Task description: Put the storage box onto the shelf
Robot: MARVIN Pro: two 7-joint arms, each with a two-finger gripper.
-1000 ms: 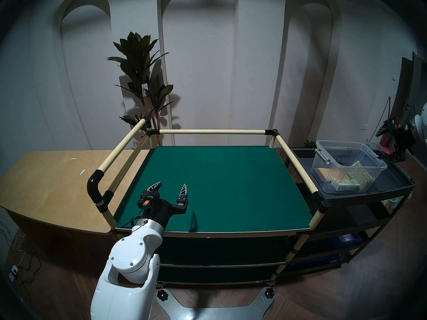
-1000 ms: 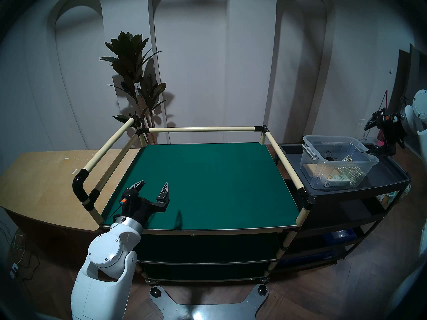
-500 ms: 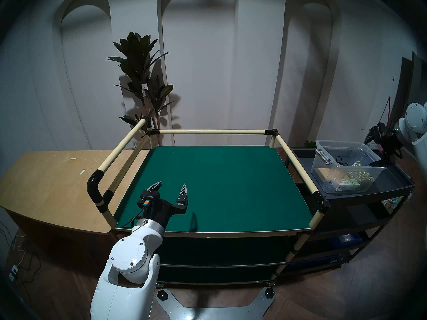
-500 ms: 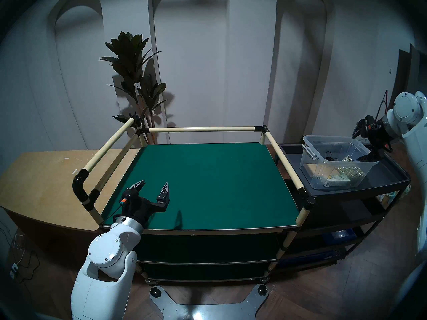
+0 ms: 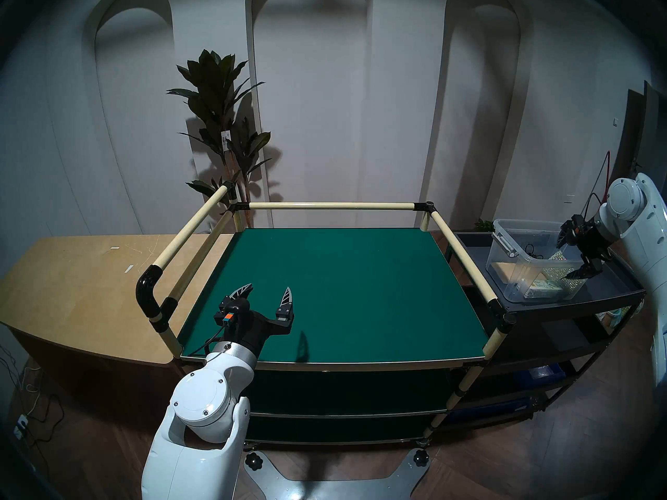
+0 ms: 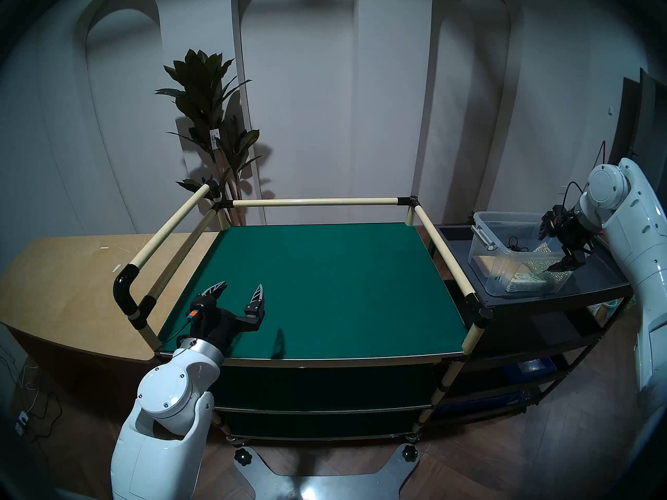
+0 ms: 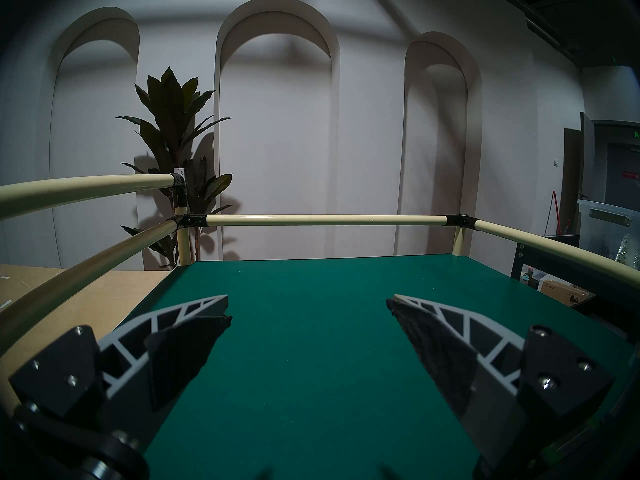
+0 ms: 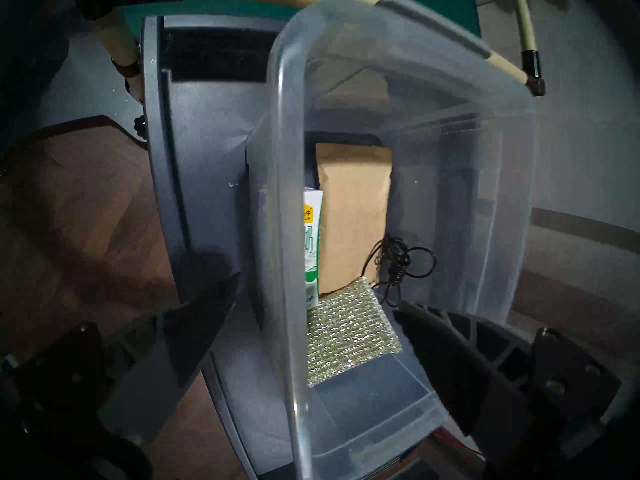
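Fingers of the right gripper (image 8: pixel 313 306) are spread wide and straddle the near long wall of the storage box (image 5: pixel 534 268): one finger hangs outside the wall, the other inside, over the glittery pad (image 8: pixel 348 334); neither pad is seen touching plastic, so nothing is yet held. The clear, lidless box stands on the top tray of the black cart (image 5: pixel 610 290), just beside the right rail of the shelf (image 5: pixel 335 290), and holds a tan pouch (image 8: pixel 353 209), a green-and-white carton (image 8: pixel 311 247) and a coiled black cable (image 8: pixel 398 257). The left gripper (image 5: pixel 265 293) hovers low over the near left part of the green deck, fingers wide apart and empty. Judged step: approach to a rim grasp, with lift and transfer not yet begun. Likely failures from here: a one-sided pinch on a thin, flexible wall would let the loaded box tilt or twist about the grip, shifting its loose contents and possibly slipping free; the inner finger could snag the cable or catch the pad on closing; and the cream rail (image 5: pixel 463 257) stands between cart and deck, so a lift that is too shallow would strike it and knock the box loose.
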